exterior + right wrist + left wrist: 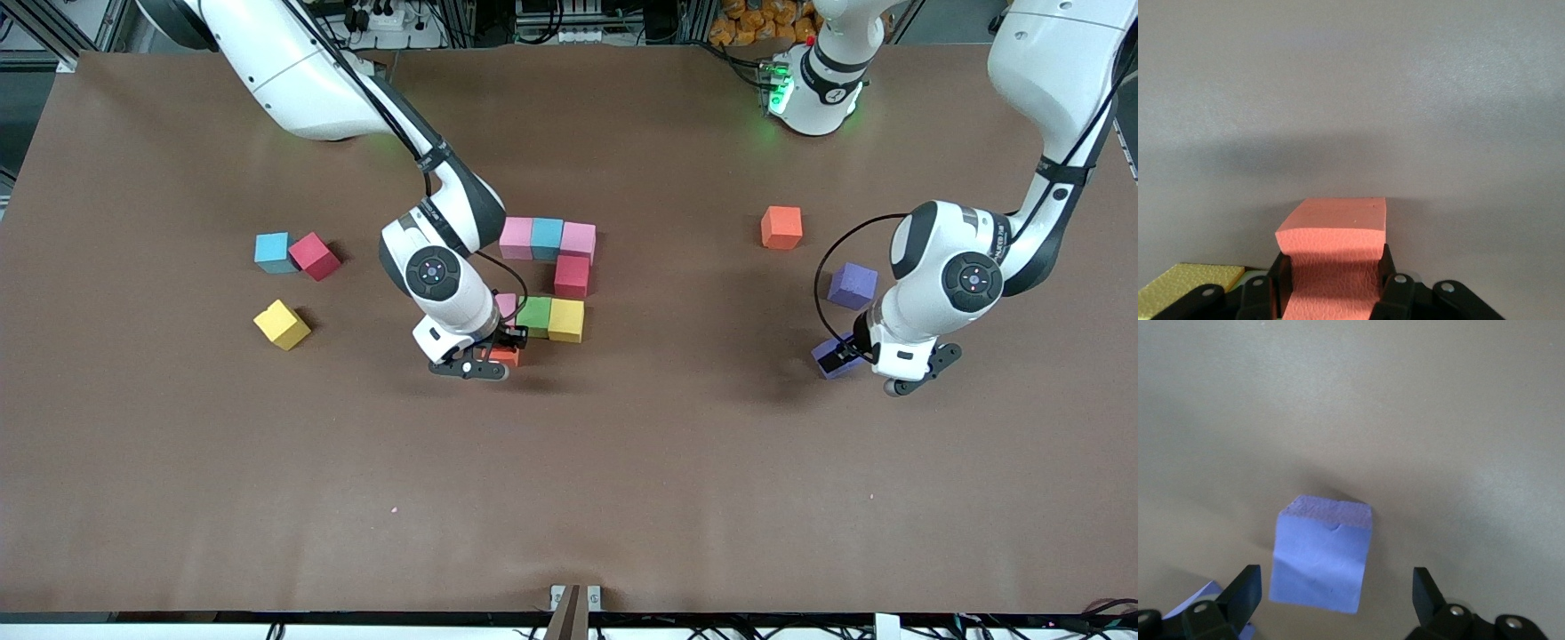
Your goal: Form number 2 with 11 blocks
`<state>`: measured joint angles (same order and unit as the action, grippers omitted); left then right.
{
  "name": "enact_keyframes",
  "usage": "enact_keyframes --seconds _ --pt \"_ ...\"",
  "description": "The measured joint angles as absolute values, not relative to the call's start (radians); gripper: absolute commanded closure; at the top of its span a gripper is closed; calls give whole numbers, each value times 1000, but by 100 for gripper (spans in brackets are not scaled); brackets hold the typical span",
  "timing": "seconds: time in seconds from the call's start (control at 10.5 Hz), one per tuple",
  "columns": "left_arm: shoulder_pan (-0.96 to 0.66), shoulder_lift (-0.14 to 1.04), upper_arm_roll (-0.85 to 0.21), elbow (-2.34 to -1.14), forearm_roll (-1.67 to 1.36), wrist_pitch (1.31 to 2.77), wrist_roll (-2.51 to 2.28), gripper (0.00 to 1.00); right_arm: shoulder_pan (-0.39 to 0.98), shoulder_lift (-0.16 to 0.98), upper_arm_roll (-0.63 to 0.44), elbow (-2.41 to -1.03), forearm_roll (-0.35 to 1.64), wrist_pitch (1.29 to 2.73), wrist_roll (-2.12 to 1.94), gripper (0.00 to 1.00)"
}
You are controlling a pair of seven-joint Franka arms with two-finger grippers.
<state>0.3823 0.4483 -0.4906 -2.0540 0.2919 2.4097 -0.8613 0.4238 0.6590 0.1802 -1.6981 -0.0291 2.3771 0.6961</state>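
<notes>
right end effector [1331,283] | clamps orange block [1335,247] | yellow block [1188,283] beside

Brown table [569,498]: 7 blocks [547,238] clustered mid-frame; blue, crimson, yellow cubes [282,324] at frame's middle left; orange cube [781,227], 2 purple cubes [853,285] at right.

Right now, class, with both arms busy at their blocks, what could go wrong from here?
1. The right claw, shut on the orange block, works close beside the pink block and green block; setting down could nudge them and spoil the number 2.
2. The left claw is open around a purple block that sits skewed between its fingers; closing may twist it.
</notes>
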Motion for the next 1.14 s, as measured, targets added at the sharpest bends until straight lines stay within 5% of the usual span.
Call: enact_keyframes --seconds 0.57,0.76,0.86,1.14 --pt "402 486 -490 -2056 313 2431 -831 0 425 659 180 -1698 -38 2377 665 74" --pt "412 493 -490 -2056 314 2431 -812 0 425 659 180 -1698 -39 2377 659 12" --pt "412 502 -490 -2058 325 2431 -809 0 425 659 180 -1698 -39 2377 659 0" --pt "413 541 -490 -2058 365 2437 -809 0 424 654 165 -1689 -40 2379 653 0"
